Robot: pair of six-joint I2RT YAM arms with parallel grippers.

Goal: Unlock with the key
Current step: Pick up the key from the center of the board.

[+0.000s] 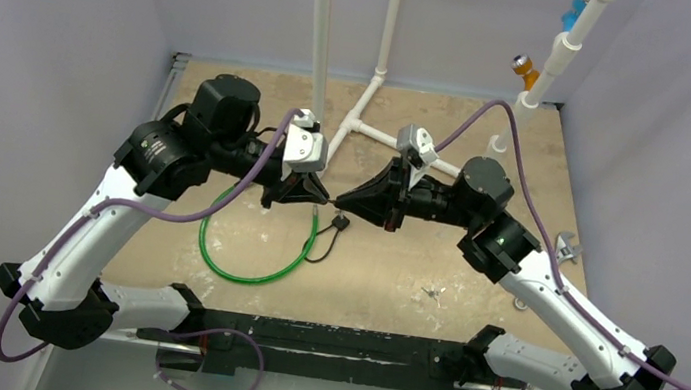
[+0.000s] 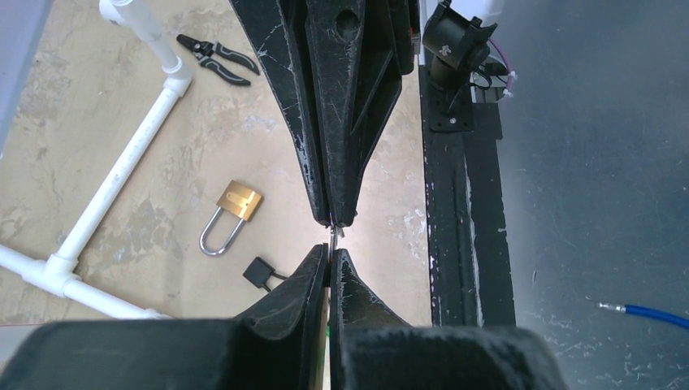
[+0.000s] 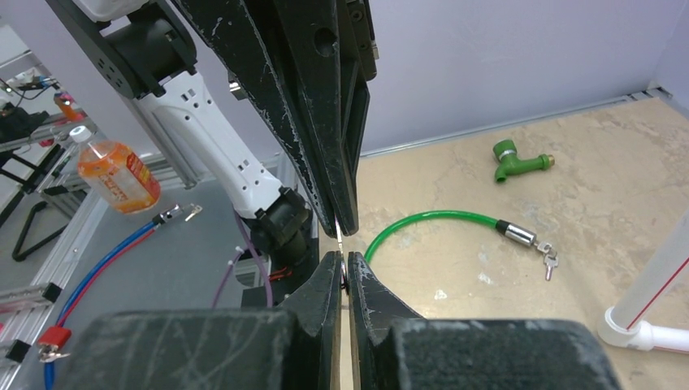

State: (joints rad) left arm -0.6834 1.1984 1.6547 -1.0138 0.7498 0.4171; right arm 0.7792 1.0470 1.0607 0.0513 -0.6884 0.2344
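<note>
A small silver key (image 2: 334, 236) hangs edge-on in mid-air between both grippers, which meet tip to tip above the table's middle (image 1: 331, 199). My left gripper (image 2: 330, 253) is shut on one end of the key. My right gripper (image 3: 343, 257) is shut on the other end, and a thin sliver of the key (image 3: 338, 231) shows between the two pairs of tips. The brass padlock (image 2: 231, 213) lies flat on the table below, its steel shackle closed, apart from both grippers. It does not show in the top view.
A green cable loop (image 1: 246, 268) with a metal end and small keys (image 3: 548, 262) lies near the front. A black tag (image 2: 258, 272) on a cord lies by the padlock. White pipe frame (image 2: 122, 166), pliers (image 2: 215, 58), green hose fitting (image 3: 518, 158).
</note>
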